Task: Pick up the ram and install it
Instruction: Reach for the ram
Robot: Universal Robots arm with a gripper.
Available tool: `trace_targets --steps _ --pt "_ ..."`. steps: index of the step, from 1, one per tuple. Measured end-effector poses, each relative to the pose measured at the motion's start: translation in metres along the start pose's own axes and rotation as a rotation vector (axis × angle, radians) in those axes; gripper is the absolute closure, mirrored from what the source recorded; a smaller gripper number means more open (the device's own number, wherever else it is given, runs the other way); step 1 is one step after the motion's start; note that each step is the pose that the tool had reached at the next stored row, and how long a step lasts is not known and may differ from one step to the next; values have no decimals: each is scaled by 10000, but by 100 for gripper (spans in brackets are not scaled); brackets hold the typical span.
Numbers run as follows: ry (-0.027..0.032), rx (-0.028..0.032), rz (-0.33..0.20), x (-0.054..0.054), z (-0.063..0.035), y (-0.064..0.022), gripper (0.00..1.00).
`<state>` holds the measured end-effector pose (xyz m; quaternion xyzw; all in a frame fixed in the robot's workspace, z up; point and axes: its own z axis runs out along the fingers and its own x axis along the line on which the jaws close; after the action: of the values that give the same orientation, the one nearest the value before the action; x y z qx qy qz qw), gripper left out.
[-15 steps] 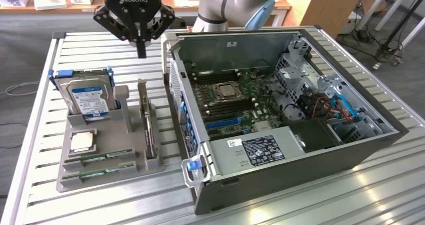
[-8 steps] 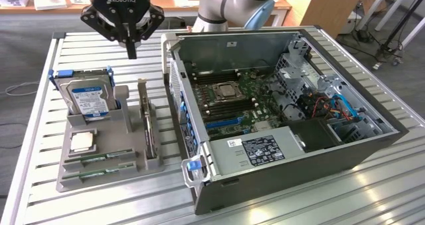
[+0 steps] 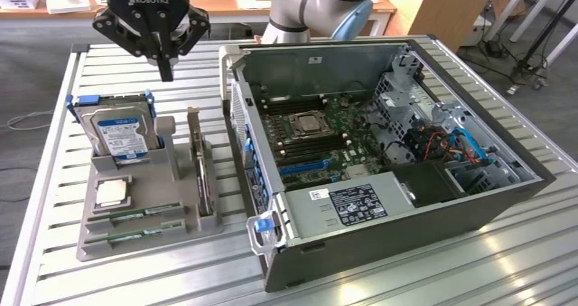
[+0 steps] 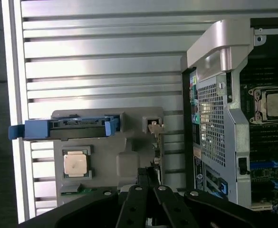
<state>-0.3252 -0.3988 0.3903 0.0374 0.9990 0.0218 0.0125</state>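
Observation:
Two ram sticks (image 3: 137,215) stand on their long edges, one beside the other, in slots at the near end of a grey holder (image 3: 181,225); both are thin, green and dotted with dark chips. In the wrist view only a green sliver of ram (image 4: 84,190) peeks out by the gripper body. My black gripper (image 3: 166,74) hangs high above the far end of the holder, behind the hard drive, fingers pointing down. It is shut with nothing between the fingers, and the wrist view shows the gripper (image 4: 147,176) the same way. The open computer case (image 3: 505,204) lies at the exterior view's right, its motherboard (image 3: 339,140) exposed.
The holder also carries a hard drive (image 3: 122,133) in a blue caddy, a square silver processor (image 3: 113,192) and an upright grey expansion card (image 3: 200,164). The case wall (image 3: 242,126) rises close beside the holder. All of it rests on a slatted metal table (image 3: 424,279).

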Motion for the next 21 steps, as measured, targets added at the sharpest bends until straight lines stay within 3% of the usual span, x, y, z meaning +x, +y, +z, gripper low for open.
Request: trace_targets --steps 16,21 --pt "-1 5 0 312 -4 -23 89" --pt "-1 6 -1 335 -4 -25 89"
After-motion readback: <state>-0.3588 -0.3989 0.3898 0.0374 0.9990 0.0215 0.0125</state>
